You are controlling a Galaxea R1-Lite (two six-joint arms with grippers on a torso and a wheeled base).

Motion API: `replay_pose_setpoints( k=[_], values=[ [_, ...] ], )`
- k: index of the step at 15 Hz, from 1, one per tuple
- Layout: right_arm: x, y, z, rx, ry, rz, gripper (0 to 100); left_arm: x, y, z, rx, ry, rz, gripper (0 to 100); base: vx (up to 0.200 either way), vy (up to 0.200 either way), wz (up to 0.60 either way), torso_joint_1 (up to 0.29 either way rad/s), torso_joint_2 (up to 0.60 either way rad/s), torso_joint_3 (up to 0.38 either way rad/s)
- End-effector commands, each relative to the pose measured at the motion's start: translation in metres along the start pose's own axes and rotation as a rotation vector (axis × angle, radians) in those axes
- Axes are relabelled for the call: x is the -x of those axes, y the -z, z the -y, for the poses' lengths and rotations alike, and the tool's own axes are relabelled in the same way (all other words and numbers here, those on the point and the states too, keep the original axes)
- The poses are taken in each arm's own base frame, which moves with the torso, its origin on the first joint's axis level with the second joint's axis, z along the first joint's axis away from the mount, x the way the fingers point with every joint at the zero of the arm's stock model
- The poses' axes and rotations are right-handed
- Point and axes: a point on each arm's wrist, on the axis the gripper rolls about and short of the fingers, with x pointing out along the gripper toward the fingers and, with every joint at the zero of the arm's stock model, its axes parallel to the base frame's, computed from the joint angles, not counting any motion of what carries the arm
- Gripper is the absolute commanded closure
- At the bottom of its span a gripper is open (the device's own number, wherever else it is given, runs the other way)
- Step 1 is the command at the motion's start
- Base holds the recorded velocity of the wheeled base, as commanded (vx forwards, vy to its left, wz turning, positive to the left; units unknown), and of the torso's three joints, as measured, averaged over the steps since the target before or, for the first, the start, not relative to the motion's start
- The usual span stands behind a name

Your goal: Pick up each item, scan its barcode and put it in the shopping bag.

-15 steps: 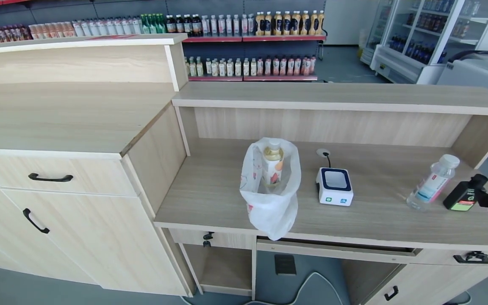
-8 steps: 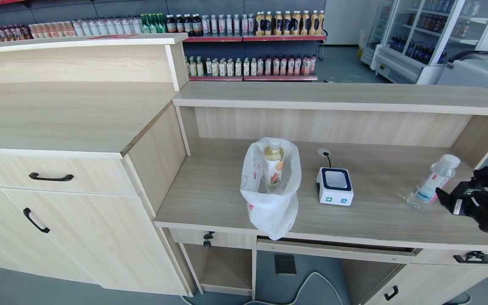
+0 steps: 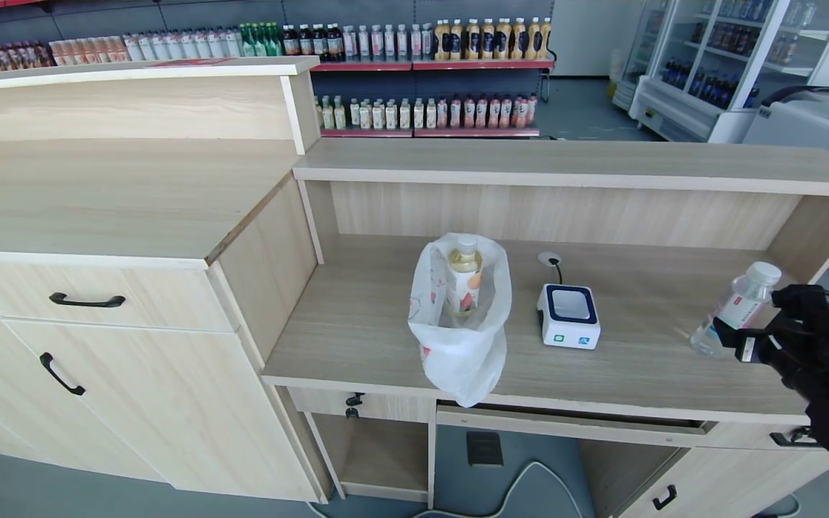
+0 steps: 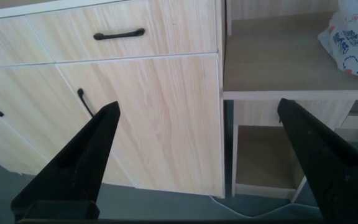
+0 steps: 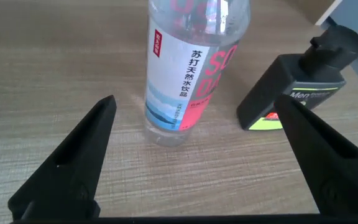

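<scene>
By my reading the job is about a third done. The bag [image 3: 461, 352] stands near the middle of the surface [image 3: 637, 374] with a juice bottle [image 3: 464, 284] upright inside it. Two items wait at the right end: a water bottle [image 5: 191, 74] and, just beside it on its right, a black bottle [image 5: 297, 93]. Both need scanning and bagging. The scanner [image 3: 568, 316] sits between the bag and those two, with nothing held over it.

The right claw [image 5: 196, 106] is spread wide, one finger on each side of the water bottle, and I see no contact. The grasp looks like the step in hand (not yet made). The left claw [image 4: 194, 112] is also spread wide and holds nothing, low down in front of the cabinet [image 4: 148, 124], well left of the bag.

The surface is pale wood-grain laminate, flat and matt, and the cabinet has the same finish with black handles. The bag is thin white plastic, crumpled and limp, its mouth sagging open and its bottom drooping over the near edge. The scanner is a small white box with rounded corners and a dark-rimmed window on top. The water bottle is clear, round and smooth, likely slippery, with a white cap and wrapped label. The black bottle is opaque and flat-sided with a pump-like top.
</scene>
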Motion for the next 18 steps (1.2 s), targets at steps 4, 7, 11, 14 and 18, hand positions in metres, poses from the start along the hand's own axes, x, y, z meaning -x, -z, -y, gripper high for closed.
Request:
replay_pose_setpoints(
  k=[4, 7, 11, 14, 18],
  values=[
    [-0.02, 0.006, -0.005, 0.019, -0.006, 0.028, 0, 0.0, 0.0, 0.0, 0.001, 0.0, 0.001, 0, 0.0, 0.0, 0.0, 0.0, 0.0, 0.0],
    [-0.027, 0.009, -0.012, 0.021, -0.021, 0.039, 0, 0.0, 0.0, 0.0, -0.001, 0.0, 0.001, 0, 0.0, 0.0, 0.0, 0.0, 0.0, 0.0],
    [-0.039, 0.01, -0.014, 0.035, -0.022, 0.064, 0, 0.0, 0.0, 0.0, -0.001, 0.0, 0.001, 0, 0.0, 0.0, 0.0, 0.0, 0.0, 0.0],
    [-0.043, 0.011, -0.015, 0.035, -0.023, 0.071, 0, 0.0, 0.0, 0.0, -0.001, 0.0, 0.001, 0, 0.0, 0.0, 0.0, 0.0, 0.0, 0.0],
    [-0.046, 0.017, -0.018, 0.033, -0.031, 0.062, 0, 0.0, 0.0, 0.0, 0.001, 0.0, 0.001, 0, 0.0, 0.0, 0.0, 0.0, 0.0, 0.0]
  ],
)
